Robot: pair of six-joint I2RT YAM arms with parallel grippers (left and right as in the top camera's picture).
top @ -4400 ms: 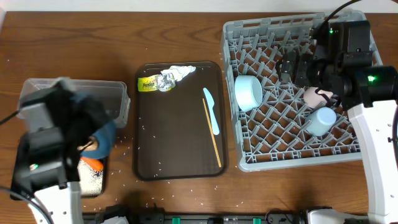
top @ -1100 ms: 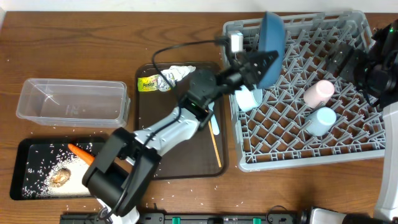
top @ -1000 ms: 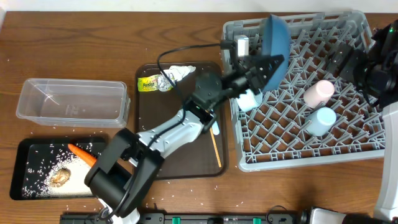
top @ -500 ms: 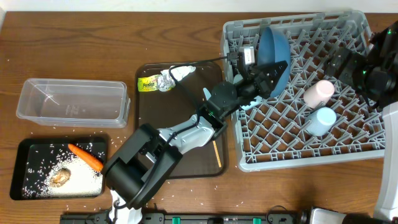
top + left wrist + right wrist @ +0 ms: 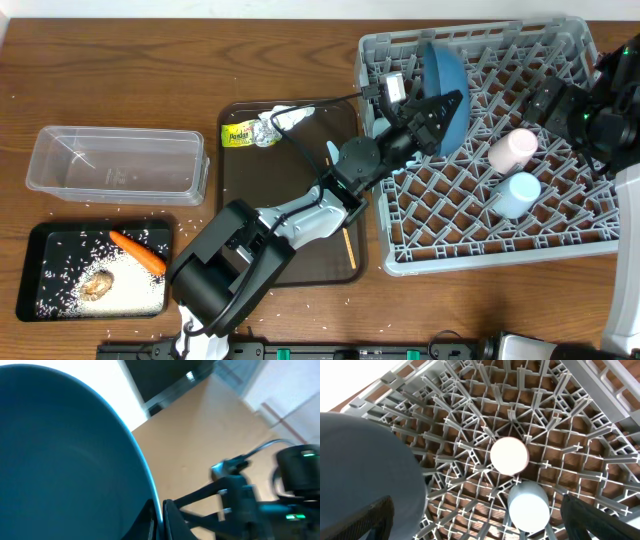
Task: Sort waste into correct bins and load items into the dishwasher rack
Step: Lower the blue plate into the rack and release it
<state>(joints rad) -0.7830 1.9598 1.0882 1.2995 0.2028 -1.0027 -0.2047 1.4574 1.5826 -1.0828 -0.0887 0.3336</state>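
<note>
My left gripper [image 5: 432,104] is shut on the rim of the large blue plate [image 5: 446,70], which stands on edge among the pegs at the back left of the grey dishwasher rack [image 5: 480,250]. In the left wrist view the plate [image 5: 60,460] fills the left side, its rim pinched in the gripper [image 5: 159,521]. My right gripper [image 5: 481,522] hangs open over the rack's right side, above the pink cup [image 5: 509,455] and the blue cup [image 5: 529,508]. The pale blue bowl [image 5: 383,127] is mostly hidden behind the left arm.
On the brown serving tray [image 5: 270,220] lie the knife [image 5: 347,206], chopsticks [image 5: 348,248], wrapper [image 5: 248,133] and napkin [image 5: 288,115]. The clear tub [image 5: 118,165] stands at the left. In the black bin [image 5: 30,290] are the carrot [image 5: 138,252], brown lump [image 5: 97,285] and rice.
The left arm has reached further over the rack and brought the blue plate over to the pegs. The right arm has moved to the right.
</note>
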